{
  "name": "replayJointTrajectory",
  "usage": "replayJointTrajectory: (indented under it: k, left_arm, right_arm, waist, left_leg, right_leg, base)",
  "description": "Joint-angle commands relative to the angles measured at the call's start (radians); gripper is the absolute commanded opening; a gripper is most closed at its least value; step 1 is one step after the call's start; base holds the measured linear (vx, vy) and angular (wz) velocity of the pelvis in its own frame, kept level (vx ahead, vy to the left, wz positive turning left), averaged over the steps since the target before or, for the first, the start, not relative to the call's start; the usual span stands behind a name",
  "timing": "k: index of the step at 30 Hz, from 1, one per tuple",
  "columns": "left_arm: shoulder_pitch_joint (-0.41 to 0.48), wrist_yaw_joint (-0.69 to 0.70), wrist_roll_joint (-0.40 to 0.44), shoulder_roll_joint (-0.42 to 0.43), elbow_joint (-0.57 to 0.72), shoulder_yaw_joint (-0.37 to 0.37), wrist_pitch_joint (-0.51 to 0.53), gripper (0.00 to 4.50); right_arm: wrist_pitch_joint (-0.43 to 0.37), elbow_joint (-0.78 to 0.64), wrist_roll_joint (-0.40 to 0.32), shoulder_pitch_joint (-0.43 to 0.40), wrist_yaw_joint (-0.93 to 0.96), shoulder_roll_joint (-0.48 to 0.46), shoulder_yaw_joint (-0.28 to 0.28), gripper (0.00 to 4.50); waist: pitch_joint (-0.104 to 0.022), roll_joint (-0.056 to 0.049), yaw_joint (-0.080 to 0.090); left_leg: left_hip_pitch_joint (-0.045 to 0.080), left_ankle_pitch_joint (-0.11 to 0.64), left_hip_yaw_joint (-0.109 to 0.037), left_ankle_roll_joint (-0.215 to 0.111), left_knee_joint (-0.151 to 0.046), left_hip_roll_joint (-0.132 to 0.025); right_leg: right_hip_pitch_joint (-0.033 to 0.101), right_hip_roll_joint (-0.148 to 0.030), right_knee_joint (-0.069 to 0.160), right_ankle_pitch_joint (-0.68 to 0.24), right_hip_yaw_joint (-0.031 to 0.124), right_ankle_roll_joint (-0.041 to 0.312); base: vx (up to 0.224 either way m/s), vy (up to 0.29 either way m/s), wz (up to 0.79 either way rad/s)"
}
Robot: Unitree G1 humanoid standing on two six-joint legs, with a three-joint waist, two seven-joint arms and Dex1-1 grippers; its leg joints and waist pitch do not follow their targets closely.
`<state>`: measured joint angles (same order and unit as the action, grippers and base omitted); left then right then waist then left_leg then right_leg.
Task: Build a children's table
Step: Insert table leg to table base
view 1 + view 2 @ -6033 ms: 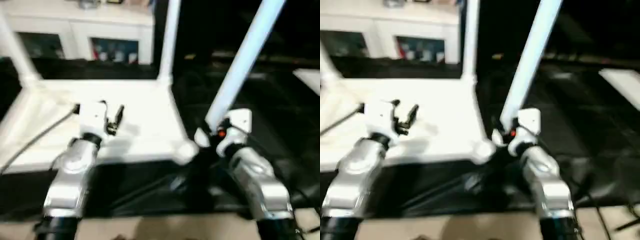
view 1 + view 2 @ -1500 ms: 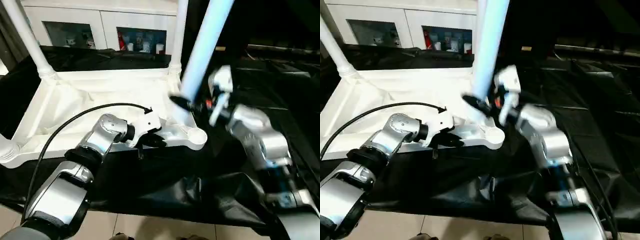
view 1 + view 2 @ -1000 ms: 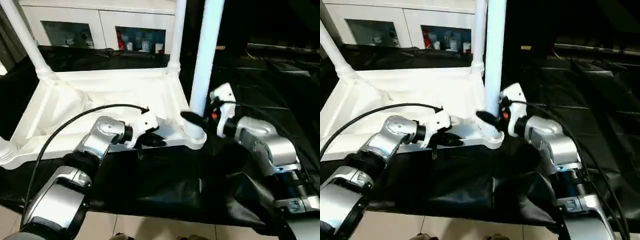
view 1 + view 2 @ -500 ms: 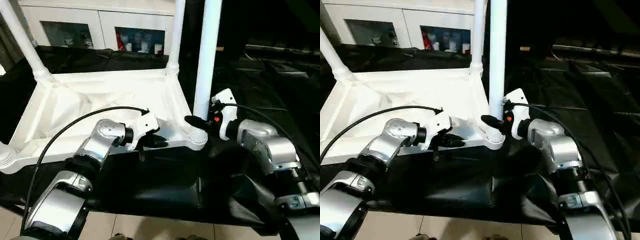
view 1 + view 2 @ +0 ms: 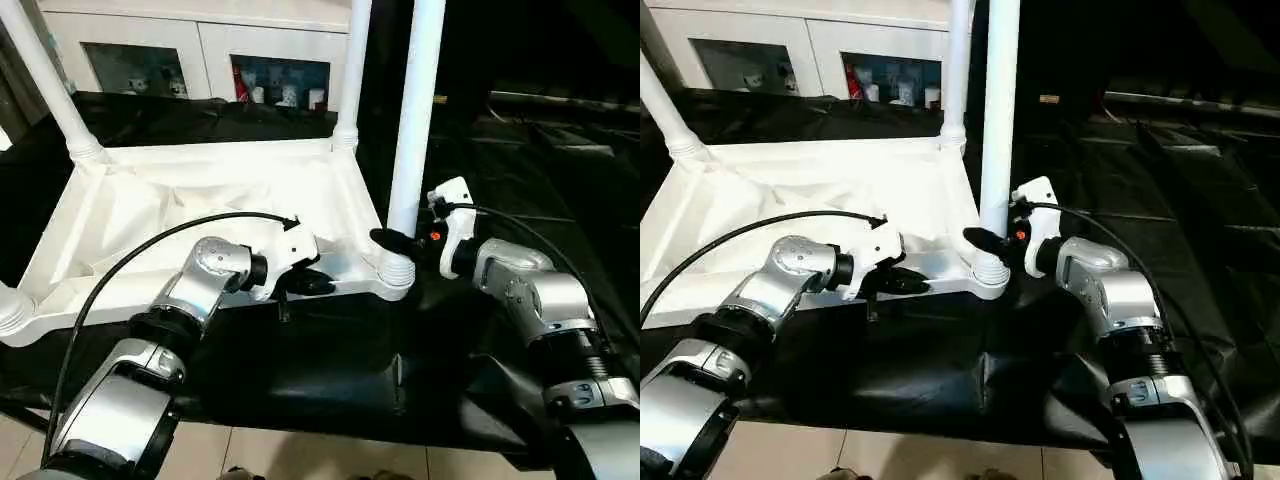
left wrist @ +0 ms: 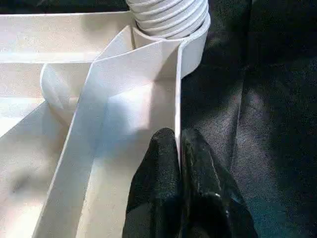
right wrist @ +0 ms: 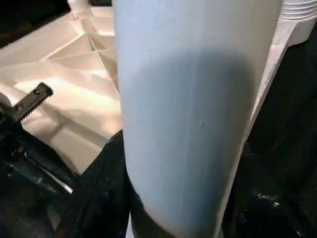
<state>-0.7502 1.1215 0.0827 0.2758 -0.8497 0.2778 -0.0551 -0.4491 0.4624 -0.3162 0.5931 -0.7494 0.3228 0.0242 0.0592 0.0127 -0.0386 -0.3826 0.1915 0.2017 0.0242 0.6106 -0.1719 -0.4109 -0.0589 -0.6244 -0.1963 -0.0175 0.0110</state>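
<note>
Standing upside down on the dark worktop (image 5: 470, 160), tabletop (image 5: 200, 190) with legs up at 10, 12 and 8 o'clock. Fourth leg (image 5: 412, 120) upright in near socket at 3, seemingly seated or nearly. Left claw (image 5: 305, 283) clenched on near rim; right claw (image 5: 985, 243) grasping fourth leg low, forearm level.

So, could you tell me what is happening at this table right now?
The robot is assembling an upturned white tabletop on a black cloth. Its left gripper is shut on the tabletop's near rim, steadying it. Its right gripper is clamped around the base of a white leg standing upright in the near right corner socket. Three other legs already stand in their corners.
</note>
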Motion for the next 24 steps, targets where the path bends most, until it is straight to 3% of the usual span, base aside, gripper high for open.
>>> replayJointTrajectory:
  k: [1, 7, 12, 18, 24]
  left_arm:
    - [0.009, 0.019, -0.002, -0.004, -0.01, 0.007, -0.002, 0.0]
    - [0.015, 0.024, -0.008, 0.003, 0.005, 0.003, 0.004, 0.0]
    - [0.023, 0.025, -0.01, 0.002, 0.009, 0.002, 0.005, 0.0]
    - [0.029, 0.014, -0.009, -0.007, 0.005, -0.002, 0.005, 0.0]
    - [0.029, 0.014, -0.008, -0.004, 0.004, -0.003, 0.008, 0.0]
  right_arm:
    - [0.021, 0.025, -0.017, -0.031, 0.006, -0.016, -0.022, 1.89]
    - [0.075, -0.018, -0.047, -0.108, -0.007, -0.037, -0.061, 1.89]
    - [0.214, -0.068, -0.02, -0.205, 0.002, -0.064, -0.056, 1.89]
    - [0.418, -0.116, 0.03, -0.325, 0.046, -0.123, -0.05, 1.89]
    - [0.455, -0.108, 0.038, -0.345, 0.041, -0.136, -0.033, 1.89]
  waist:
    - [-0.078, 0.007, -0.012]
    - [-0.077, 0.001, -0.014]
    - [-0.073, -0.004, -0.013]
    - [-0.068, -0.001, -0.009]
    - [-0.068, 0.001, -0.01]
  left_leg:
    - [0.018, 0.071, -0.023, -0.071, -0.06, -0.055]
    - [0.019, 0.083, -0.024, -0.074, -0.061, -0.056]
    - [0.022, 0.131, -0.026, -0.054, -0.066, -0.057]
    - [0.026, 0.182, -0.029, -0.029, -0.074, -0.059]
    - [0.026, 0.185, -0.03, -0.036, -0.077, -0.058]
  right_leg:
    - [0.064, -0.081, 0.055, 0.045, 0.034, 0.304]
    - [0.063, -0.08, 0.058, 0.05, 0.034, 0.305]
    - [0.059, -0.082, 0.068, -0.018, 0.034, 0.294]
    - [0.056, -0.082, 0.077, -0.107, 0.036, 0.272]
    - [0.058, -0.084, 0.081, -0.13, 0.037, 0.259]
  base:
    - [0.0, 0.0, 0.0]
    - [0.0, 0.0, 0.0]
    - [0.0, 0.0, 0.0]
    - [0.0, 0.0, 0.0]
    - [0.0, 0.0, 0.0]
